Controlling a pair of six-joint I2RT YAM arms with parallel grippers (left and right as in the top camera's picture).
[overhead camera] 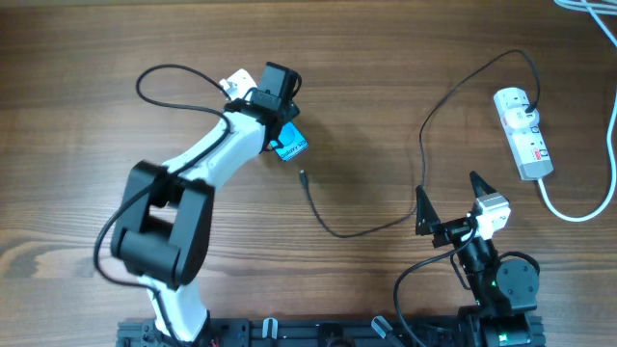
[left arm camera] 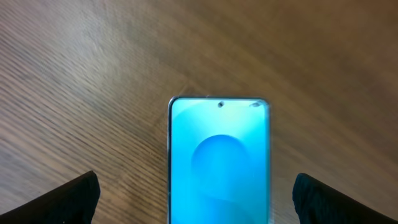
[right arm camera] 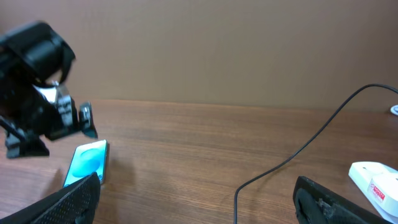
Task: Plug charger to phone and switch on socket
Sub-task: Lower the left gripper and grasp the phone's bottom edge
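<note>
The phone (overhead camera: 289, 146) lies on the table with its blue-teal screen up, mostly under my left gripper (overhead camera: 275, 116). In the left wrist view the phone (left arm camera: 219, 165) sits between the open fingers (left arm camera: 196, 202), which do not touch it. The phone also shows in the right wrist view (right arm camera: 87, 163). The charger, a thin black cable (overhead camera: 424, 135), runs from the socket (overhead camera: 523, 132) at the far right to its tip (overhead camera: 304, 176) just right of the phone. My right gripper (overhead camera: 449, 204) is open and empty above the table; the cable (right arm camera: 292, 160) passes below its fingers (right arm camera: 196, 205).
A thick white cord (overhead camera: 578, 214) loops from the socket toward the right edge. Another white cord (overhead camera: 590, 12) lies at the far right corner. The left arm's own black cable (overhead camera: 178, 82) arcs over the table behind it.
</note>
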